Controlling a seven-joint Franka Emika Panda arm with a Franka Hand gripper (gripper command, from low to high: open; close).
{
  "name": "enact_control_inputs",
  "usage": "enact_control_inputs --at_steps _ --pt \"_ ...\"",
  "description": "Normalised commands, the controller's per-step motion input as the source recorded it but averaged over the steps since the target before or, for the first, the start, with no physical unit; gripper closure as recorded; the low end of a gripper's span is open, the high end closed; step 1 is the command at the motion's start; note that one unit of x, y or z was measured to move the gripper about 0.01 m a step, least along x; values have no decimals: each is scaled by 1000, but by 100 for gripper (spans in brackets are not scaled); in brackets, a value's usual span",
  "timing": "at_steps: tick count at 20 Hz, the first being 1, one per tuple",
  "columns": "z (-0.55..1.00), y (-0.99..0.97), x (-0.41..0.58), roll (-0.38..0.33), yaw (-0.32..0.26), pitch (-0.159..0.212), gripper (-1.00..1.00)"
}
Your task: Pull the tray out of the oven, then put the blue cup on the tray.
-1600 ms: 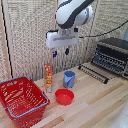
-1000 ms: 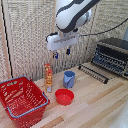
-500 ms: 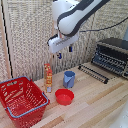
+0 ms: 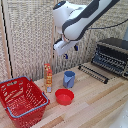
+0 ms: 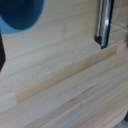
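Rightward now, end effector (image 4: 66, 50) above blue cup (image 4: 69, 79).

- The oven (image 4: 113, 56) is placed at the far right of the exterior view, on the table (image 4: 95, 107).
- The tray (image 4: 93, 73) is laid just left of it, in front of its open door.
- The cup (image 4: 69, 79) is set left of the tray, with the box (image 4: 48, 77) further left.
- The bowl (image 4: 64, 96) is placed nearer than the cup.
- The basket (image 4: 22, 100) is seen at the near left.
- The gripper (image 4: 69, 52) is held above the cup.
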Motion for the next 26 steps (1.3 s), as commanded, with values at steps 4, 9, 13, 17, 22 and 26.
enact_control_inputs --at_steps 4,9,13,17,22,26 --pt "-198 -619 0 -333 19 0 -100" --pt "-247 -670 14 -295 31 0 -100" --pt "-224 -570 236 -235 89 0 -100" --pt "-171 -444 459 -178 133 0 -100" --pt "-99 -542 361 -146 130 0 -100" --pt "-6 -755 -12 -115 103 0 -100"
